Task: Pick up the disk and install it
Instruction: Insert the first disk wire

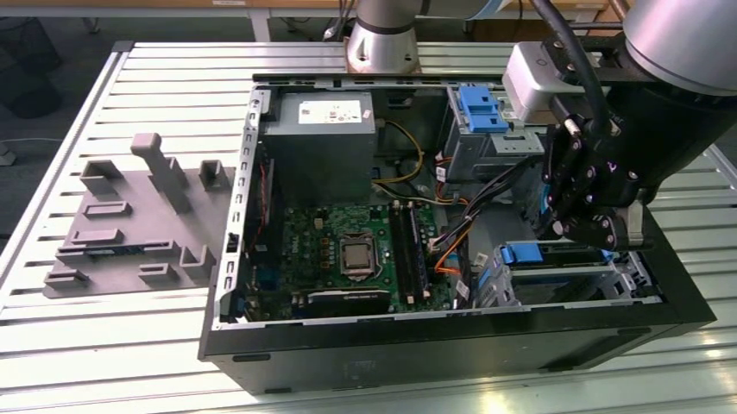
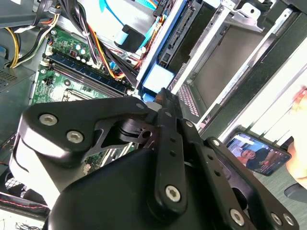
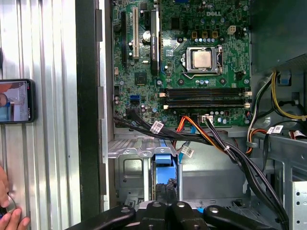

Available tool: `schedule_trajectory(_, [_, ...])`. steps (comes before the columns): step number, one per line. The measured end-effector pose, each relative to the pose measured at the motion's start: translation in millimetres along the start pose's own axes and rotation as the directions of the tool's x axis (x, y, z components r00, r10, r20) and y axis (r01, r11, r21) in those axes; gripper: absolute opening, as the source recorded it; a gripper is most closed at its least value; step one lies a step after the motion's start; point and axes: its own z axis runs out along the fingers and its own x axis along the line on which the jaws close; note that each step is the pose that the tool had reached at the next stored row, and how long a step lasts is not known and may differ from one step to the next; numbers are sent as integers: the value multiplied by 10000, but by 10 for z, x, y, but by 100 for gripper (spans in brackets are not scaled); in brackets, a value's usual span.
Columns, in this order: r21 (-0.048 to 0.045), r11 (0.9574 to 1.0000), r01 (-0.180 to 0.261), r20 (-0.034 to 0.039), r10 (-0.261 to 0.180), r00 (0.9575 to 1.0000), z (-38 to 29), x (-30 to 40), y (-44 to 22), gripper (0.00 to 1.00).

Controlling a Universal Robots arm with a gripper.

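Observation:
The disk (image 1: 532, 254) stands on edge in the metal drive cage (image 1: 576, 280) at the near corner of the open computer case, on the exterior view's right. Its blue carrier frame shows at the top. My gripper (image 1: 622, 237) hangs right over that cage, its fingers drawn close together around the disk. In the first wrist view the blue carrier (image 3: 163, 154) lies straight ahead of the gripper (image 3: 165, 203), inside the cage. The second wrist view has the gripper (image 2: 163, 96) meeting the blue carrier (image 2: 157, 79).
A motherboard (image 1: 345, 250) and a power supply (image 1: 317, 129) fill the case, with cable bundles (image 1: 461, 233) running beside the cage. A second blue bracket (image 1: 478, 108) sits at the case's far side. A grey fixture block (image 1: 133, 216) lies on the slatted table. A phone (image 3: 17, 100) and a hand (image 3: 9, 215) are outside the case.

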Motion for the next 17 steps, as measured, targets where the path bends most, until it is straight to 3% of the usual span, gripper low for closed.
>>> schedule_trajectory(4, [1, 10000, -2, 3, 2, 10000, 3, -1, -14, 11])
schedule_trajectory(10, [1, 10000, 0, 0, 0, 10000, 8, -11, -141, 11])
schedule_trajectory(17, [0, 10000, 0, 0, 0, 10000, 8, -12, -152, 11])
